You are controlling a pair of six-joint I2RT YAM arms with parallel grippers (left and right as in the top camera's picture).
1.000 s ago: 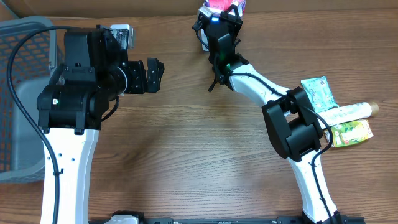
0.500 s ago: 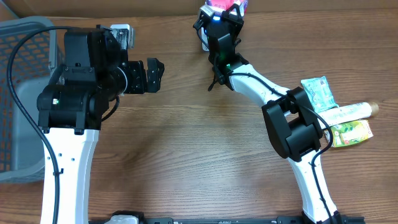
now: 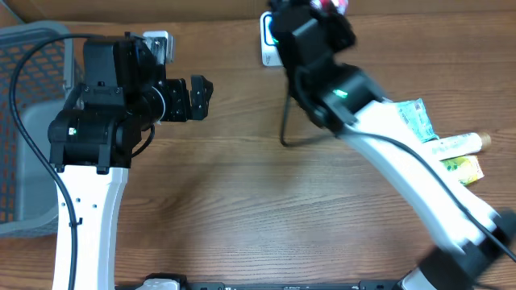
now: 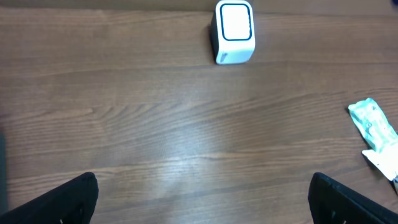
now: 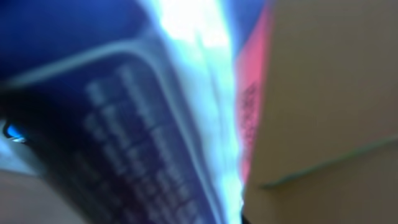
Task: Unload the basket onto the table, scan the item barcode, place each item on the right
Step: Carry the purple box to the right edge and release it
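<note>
The item, a blue and pink packet (image 5: pixel 124 124), fills the right wrist view, blurred and very close, with small print on its blue side. In the overhead view my right gripper (image 3: pixel 318 12) is raised high at the table's far edge, shut on the packet, of which only a pink corner (image 3: pixel 330 5) shows. The white barcode scanner (image 3: pixel 269 40) with its blue-rimmed window stands just left of and below it, and shows in the left wrist view too (image 4: pixel 235 31). My left gripper (image 3: pixel 198 97) hangs open and empty, well left of the scanner.
A grey mesh basket (image 3: pixel 24 129) stands at the left edge. At the right lie a green packet (image 3: pixel 413 117), a white tube (image 3: pixel 455 145) and a yellow-green packet (image 3: pixel 463 167). A brown cardboard wall (image 5: pixel 323 93) runs behind the table.
My right arm has risen toward the camera and swung to the right, carrying the packet up off the scanner. The left arm has not moved.
</note>
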